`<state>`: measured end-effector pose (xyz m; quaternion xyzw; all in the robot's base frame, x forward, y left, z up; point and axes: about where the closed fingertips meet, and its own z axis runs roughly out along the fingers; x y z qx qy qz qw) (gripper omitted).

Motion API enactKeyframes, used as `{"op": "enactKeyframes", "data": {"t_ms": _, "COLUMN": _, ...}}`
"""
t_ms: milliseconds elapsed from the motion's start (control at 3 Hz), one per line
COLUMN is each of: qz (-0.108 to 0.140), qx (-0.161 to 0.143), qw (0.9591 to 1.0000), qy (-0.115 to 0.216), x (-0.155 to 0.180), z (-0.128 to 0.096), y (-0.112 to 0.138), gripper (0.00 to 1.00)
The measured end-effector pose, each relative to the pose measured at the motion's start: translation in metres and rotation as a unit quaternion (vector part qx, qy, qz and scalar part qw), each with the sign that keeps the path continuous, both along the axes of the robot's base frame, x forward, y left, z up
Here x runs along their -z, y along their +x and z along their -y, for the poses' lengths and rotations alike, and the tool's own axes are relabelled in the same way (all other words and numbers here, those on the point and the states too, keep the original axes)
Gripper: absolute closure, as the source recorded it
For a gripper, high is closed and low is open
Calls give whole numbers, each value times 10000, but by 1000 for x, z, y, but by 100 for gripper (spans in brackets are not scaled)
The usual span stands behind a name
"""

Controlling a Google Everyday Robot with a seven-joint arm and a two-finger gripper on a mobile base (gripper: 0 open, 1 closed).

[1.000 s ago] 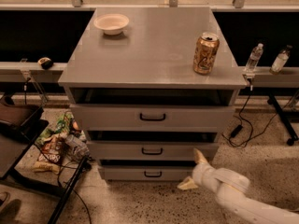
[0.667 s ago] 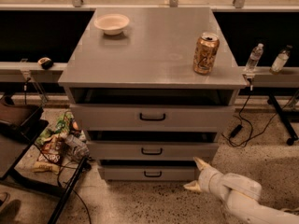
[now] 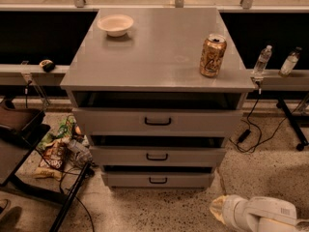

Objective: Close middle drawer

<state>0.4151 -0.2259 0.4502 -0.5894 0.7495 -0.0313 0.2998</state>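
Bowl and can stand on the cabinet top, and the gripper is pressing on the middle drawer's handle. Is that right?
Not quite. The gripper is not on the handle of the middle drawer; the camera view shows it low at the right, near the floor, apart from that drawer. The bowl and the can do stand on the cabinet top.

tool low right, apart from middle drawer

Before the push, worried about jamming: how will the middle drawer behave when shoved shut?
The middle drawer looks like rigid metal, so it probably slides straight without flexing. Its wide front may skew if pushed off-centre; aim near the handle. The tool sits low right, apart from it.
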Motion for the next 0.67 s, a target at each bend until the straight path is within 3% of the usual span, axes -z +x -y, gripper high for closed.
{"op": "enactKeyframes", "data": {"t_ms": 333, "qz": -514, "qx": 259, "qw": 9976, "qy": -391, "x": -21, "z": 23, "y": -44, "gripper": 96}}
{"op": "enactKeyframes", "data": {"t_ms": 667, "qz": -682, "qx": 458, "qw": 9927, "qy": -888, "x": -51, "z": 54, "y": -80, "gripper": 100}}
